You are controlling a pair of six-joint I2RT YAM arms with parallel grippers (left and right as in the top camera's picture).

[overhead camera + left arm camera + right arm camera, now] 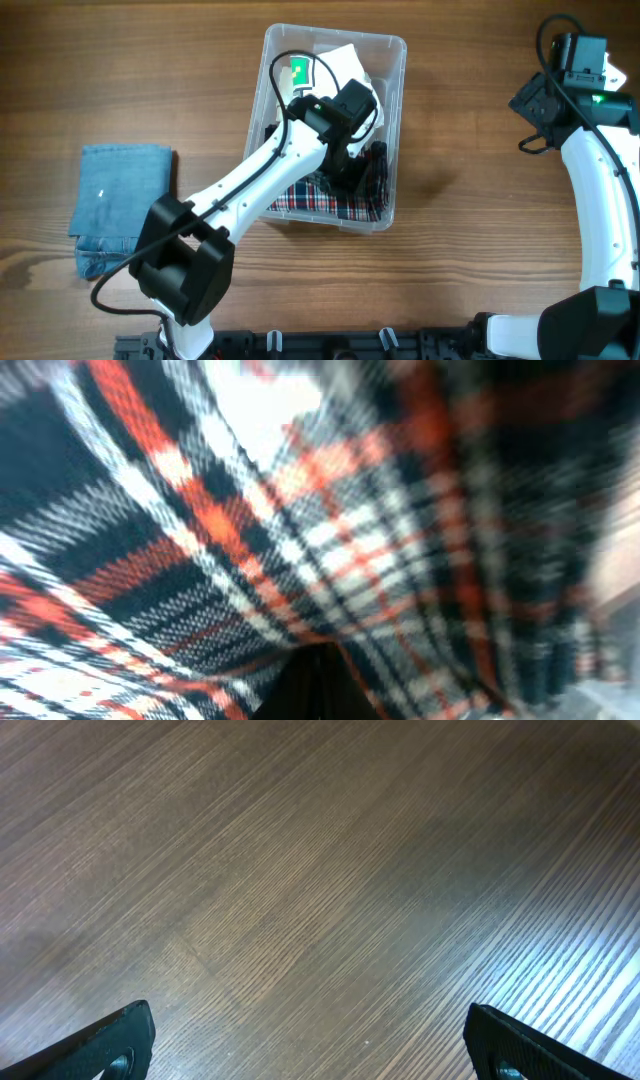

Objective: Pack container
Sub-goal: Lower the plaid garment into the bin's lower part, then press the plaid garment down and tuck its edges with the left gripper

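The clear plastic container (400,45) stands at the middle back of the table. Inside it lie a red, white and navy plaid cloth (320,200) at the near end and white packets (335,62) at the far end. My left gripper (348,172) reaches down into the container. In the left wrist view its dark tips (318,665) are shut together, and folds of the plaid cloth (200,540) converge on them and fill the frame. My right gripper (310,1030) hangs open over bare wood at the far right (578,55), with nothing between its fingers.
A folded blue denim garment (120,205) lies on the table to the left of the container. A dark item (376,155) sits against the container's right wall. The left arm stretches from the front edge across the container's near rim.
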